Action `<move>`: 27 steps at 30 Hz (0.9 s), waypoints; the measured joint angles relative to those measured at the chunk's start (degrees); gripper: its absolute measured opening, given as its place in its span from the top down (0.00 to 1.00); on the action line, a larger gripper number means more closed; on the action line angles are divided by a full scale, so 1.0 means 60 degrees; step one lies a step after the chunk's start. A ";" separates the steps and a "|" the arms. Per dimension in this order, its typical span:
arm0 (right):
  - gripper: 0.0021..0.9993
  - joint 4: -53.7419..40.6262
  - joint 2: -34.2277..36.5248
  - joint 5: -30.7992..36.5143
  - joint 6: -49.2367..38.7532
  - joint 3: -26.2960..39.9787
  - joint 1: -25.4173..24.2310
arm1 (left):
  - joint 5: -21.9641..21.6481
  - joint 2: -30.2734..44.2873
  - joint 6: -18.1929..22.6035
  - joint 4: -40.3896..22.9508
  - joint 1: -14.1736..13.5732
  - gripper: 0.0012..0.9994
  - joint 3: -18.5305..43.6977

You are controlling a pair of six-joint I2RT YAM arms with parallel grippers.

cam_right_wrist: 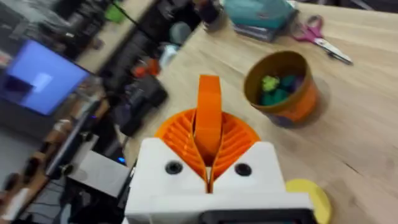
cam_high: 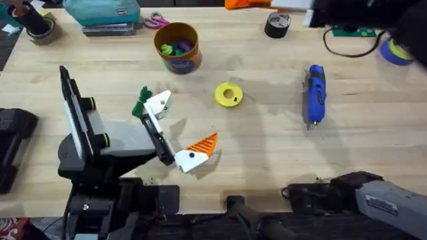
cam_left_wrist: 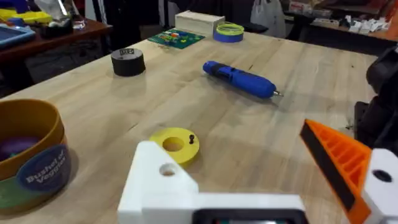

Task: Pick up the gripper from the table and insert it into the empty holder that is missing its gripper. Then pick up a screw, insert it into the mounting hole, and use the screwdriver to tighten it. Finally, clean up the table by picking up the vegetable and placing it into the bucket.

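My left gripper (cam_high: pixel 187 121) stands wide open over the table (cam_high: pixel 267 147). One finger is the bare white holder (cam_high: pixel 160 103) (cam_left_wrist: pixel 163 180); the other carries an orange ribbed tip (cam_high: pixel 204 143) (cam_left_wrist: pixel 336 155). The dark green vegetable (cam_high: pixel 141 101) lies right beside the holder. In the right wrist view my right gripper (cam_right_wrist: pixel 209 152) is shut on the orange gripper (cam_right_wrist: pixel 209 112), which stands upright between the pads. The blue screwdriver (cam_high: pixel 314 93) (cam_left_wrist: pixel 241 79) lies at the right. A small black screw (cam_left_wrist: pixel 191 139) sits on a yellow ring (cam_high: pixel 228 94). The ochre bucket (cam_high: pixel 178 47) (cam_right_wrist: pixel 280 87) holds colourful bits.
A black tape roll (cam_high: pixel 277 25) (cam_left_wrist: pixel 128 61) sits at the back, with a blue tape roll (cam_high: pixel 396 52) at the far right. Scissors (cam_high: pixel 155 21) and a teal case (cam_high: pixel 101 13) lie behind the bucket. The right arm (cam_high: pixel 373 197) reaches over the back right of the table.
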 joint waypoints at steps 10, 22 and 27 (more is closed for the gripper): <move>0.99 0.6465 0.0482 -0.2559 0.4190 -0.3628 -0.0907 | 0.0000 0.0000 0.0000 0.0000 0.0000 0.01 0.0000; 0.99 0.8696 0.3019 -0.5213 0.7009 -0.4152 -0.0908 | 0.0003 0.0000 0.0000 0.0000 0.0000 0.01 0.0000; 0.99 0.8396 0.3395 -0.5462 0.6929 -0.4152 -0.0317 | 0.0000 0.0000 0.0000 0.0000 0.0000 0.01 0.0000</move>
